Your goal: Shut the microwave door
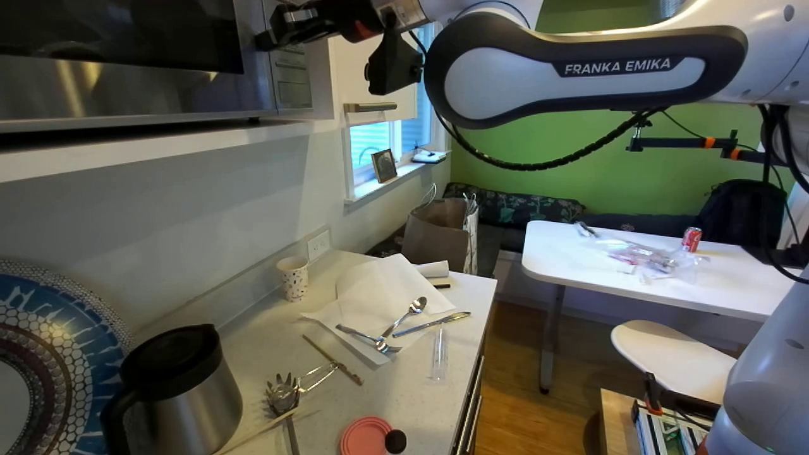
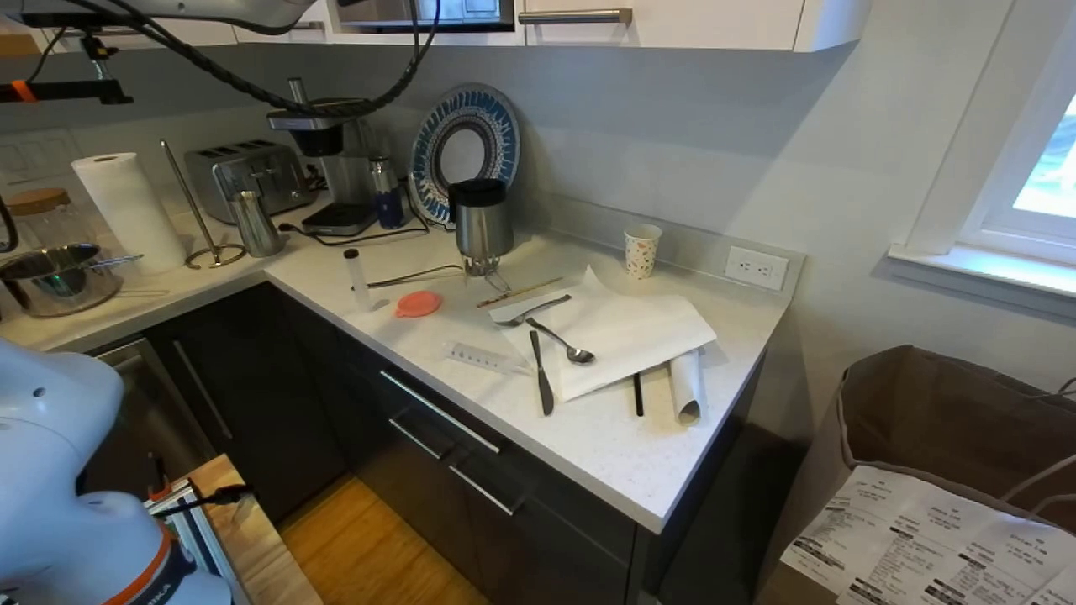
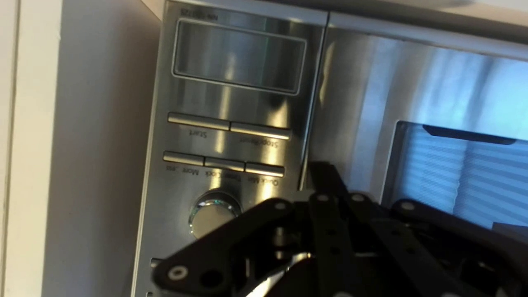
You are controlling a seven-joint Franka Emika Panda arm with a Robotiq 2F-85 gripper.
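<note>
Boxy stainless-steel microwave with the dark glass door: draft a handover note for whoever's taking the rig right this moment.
Gripper: the black two-fingered gripper is shut, nothing visible between its fingers; its tips are at the near edge of the steel-framed dark glass door. Contact can't be confirmed.
Things: the boxy stainless-steel microwave sits on a white shelf.
Done: the door looks shut, flush with the narrow steel button panel.
Left: probably just check the latch, then back the gripper away.
</note>
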